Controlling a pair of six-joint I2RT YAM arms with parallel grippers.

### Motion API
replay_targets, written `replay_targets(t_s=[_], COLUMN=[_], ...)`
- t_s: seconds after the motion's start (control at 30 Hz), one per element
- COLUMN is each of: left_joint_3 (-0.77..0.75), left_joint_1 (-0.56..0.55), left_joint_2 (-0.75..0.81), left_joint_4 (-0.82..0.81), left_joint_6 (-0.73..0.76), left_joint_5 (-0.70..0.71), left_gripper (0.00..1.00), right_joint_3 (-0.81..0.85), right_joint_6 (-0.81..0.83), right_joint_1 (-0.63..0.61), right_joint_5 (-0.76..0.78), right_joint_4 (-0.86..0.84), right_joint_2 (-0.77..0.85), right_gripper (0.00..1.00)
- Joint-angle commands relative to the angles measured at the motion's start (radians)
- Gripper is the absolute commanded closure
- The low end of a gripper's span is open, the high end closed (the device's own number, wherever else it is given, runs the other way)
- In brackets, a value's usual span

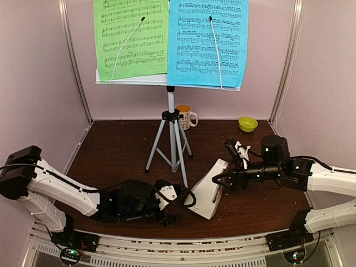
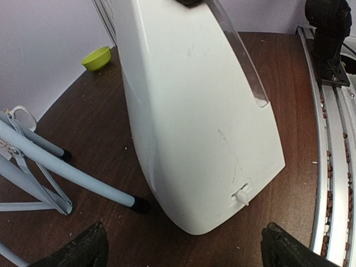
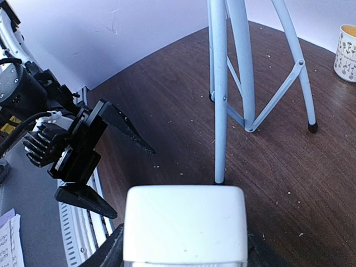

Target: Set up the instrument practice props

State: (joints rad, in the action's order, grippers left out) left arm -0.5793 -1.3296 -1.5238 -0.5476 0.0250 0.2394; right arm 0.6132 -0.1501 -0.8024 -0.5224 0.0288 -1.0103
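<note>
The white plastic pyramid metronome (image 1: 208, 194) leans, its top grasped between the jaws of the right gripper (image 1: 219, 178). The left gripper (image 3: 133, 182) is released near its base. A slipping hold could topple it.

The pale grey music stand (image 1: 171, 103) stands upright on its silver tripod (image 1: 173, 139), legs splayed; a green sheet (image 1: 130, 39) and a blue sheet (image 1: 208, 41) rest side by side on it — green on the left; the white pyramid metronome (image 1: 210, 188) — clear cover (image 2: 240, 55) on one face — sits tilted just right of the tripod's near leg.

Top view wide; wrists close, sharing metronome (image 2: 189, 128).
</note>
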Motion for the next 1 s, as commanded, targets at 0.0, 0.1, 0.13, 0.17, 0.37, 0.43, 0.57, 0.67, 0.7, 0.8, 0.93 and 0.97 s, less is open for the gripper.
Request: replay_targets(t_s=[0.0, 0.1, 0.13, 0.17, 0.37, 0.43, 0.57, 0.67, 0.7, 0.8, 0.93, 0.97], left_joint_3=[0.004, -0.001, -0.003, -0.008, -0.037, -0.050, -0.079, -0.100, -0.109, -0.133, -0.137, -0.135], left_joint_1=[0.017, 0.030, 0.033, 0.037, 0.055, 0.059, 0.068, 0.075, 0.076, 0.079, 0.089, 0.091], left_joint_2=[-0.046, -0.065, -0.072, -0.079, -0.123, -0.136, -0.161, -0.181, -0.189, -0.209, -0.219, -0.219], left_joint_4=[-0.127, -0.145, -0.145, -0.145, -0.132, -0.125, -0.119, -0.117, -0.114, -0.103, -0.106, -0.108], left_joint_6=[-0.077, -0.094, -0.094, -0.094, -0.097, -0.097, -0.106, -0.116, -0.120, -0.121, -0.120, -0.118], left_joint_5=[-0.005, -0.058, -0.074, -0.093, -0.151, -0.151, -0.139, -0.138, -0.139, -0.149, -0.179, -0.184], left_gripper=[0.02, 0.03, 0.04, 0.05, 0.08, 0.07, 0.07, 0.07, 0.08, 0.14, 0.30, 0.35], right_joint_3=[0.057, 0.051, 0.052, 0.051, 0.044, 0.044, 0.046, 0.042, 0.043, 0.042, 0.042, 0.040], right_joint_6=[-0.054, -0.060, -0.060, -0.060, -0.068, -0.071, -0.072, -0.073, -0.074, -0.075, -0.074, -0.074], right_joint_1=[-0.043, -0.063, -0.066, -0.069, -0.076, -0.075, -0.077, -0.077, -0.077, -0.077, -0.077, -0.078], right_joint_5=[0.100, 0.131, 0.140, 0.148, 0.189, 0.195, 0.196, 0.196, 0.195, 0.194, 0.196, 0.197], right_joint_4=[-0.137, -0.145, -0.142, -0.139, -0.135, -0.136, -0.128, -0.122, -0.121, -0.119, -0.111, -0.110], right_joint_2=[0.009, 0.011, 0.013, 0.014, 0.033, 0.040, 0.045, 0.051, 0.053, 0.058, 0.062, 0.063], right_gripper=[0.87, 0.87, 0.87, 0.87, 0.87, 0.87, 0.87, 0.87, 0.87, 0.87, 0.87, 0.87])
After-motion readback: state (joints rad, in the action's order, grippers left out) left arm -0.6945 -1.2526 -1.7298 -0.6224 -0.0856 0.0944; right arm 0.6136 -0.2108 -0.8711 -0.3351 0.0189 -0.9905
